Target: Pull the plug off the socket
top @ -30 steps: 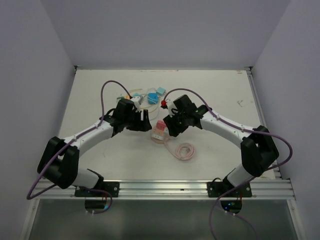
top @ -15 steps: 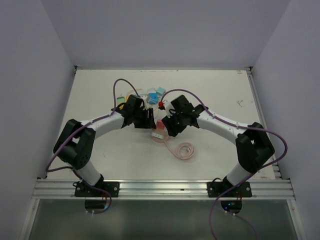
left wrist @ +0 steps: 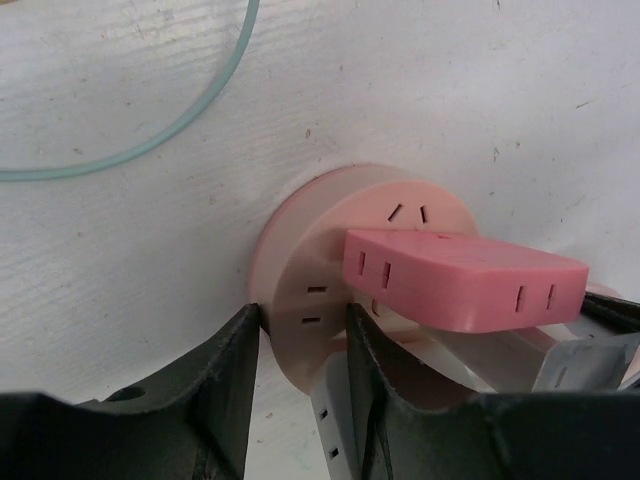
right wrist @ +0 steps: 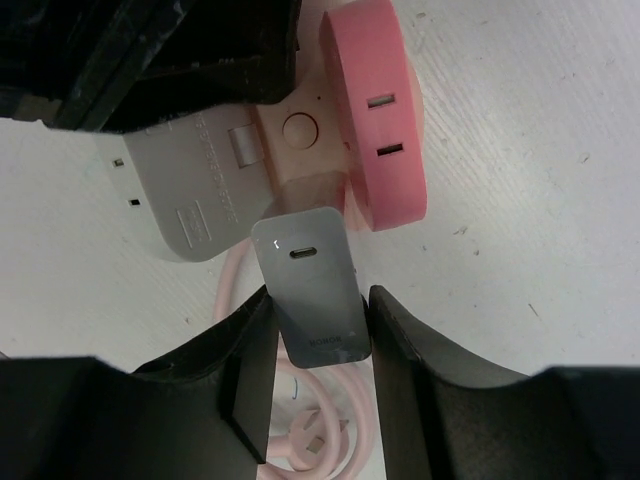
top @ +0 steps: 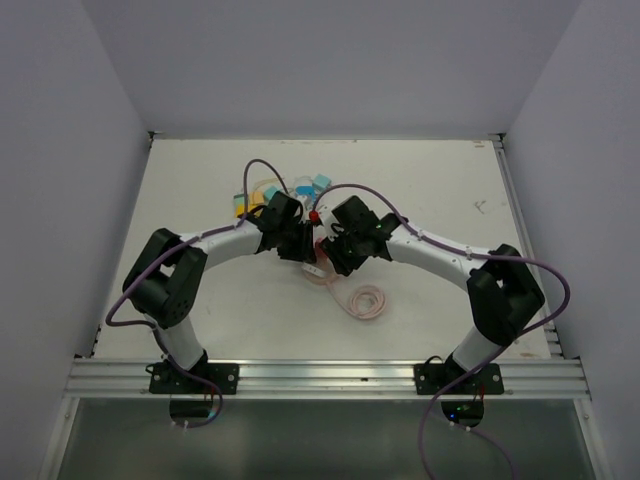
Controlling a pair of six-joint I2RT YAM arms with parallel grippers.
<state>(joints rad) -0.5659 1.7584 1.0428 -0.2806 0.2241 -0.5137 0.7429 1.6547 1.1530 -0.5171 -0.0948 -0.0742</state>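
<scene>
The pink socket [top: 318, 268] lies mid-table: a round base [left wrist: 300, 300] under a pink block [left wrist: 460, 275]. A dark grey plug [right wrist: 310, 280] with a USB port sticks out of its side, next to a pale grey adapter [right wrist: 190, 190]. My right gripper [right wrist: 318, 300] is shut on the grey plug, a finger against each side. My left gripper [left wrist: 300, 320] clamps the rim of the socket's round base. In the top view both grippers [top: 297, 245] [top: 335, 255] meet over the socket and hide most of it.
The socket's pink cable [top: 365, 300] lies coiled just in front of it, with its pink plug end [right wrist: 325, 470] below my right fingers. Teal and yellow items [top: 322, 182] and a thin teal cord [left wrist: 150, 140] lie behind. A raised wall borders the table at the back.
The left arm has moved inward onto the socket. The left jaws have narrowed onto the round base, and the right jaws have narrowed onto the grey plug.
</scene>
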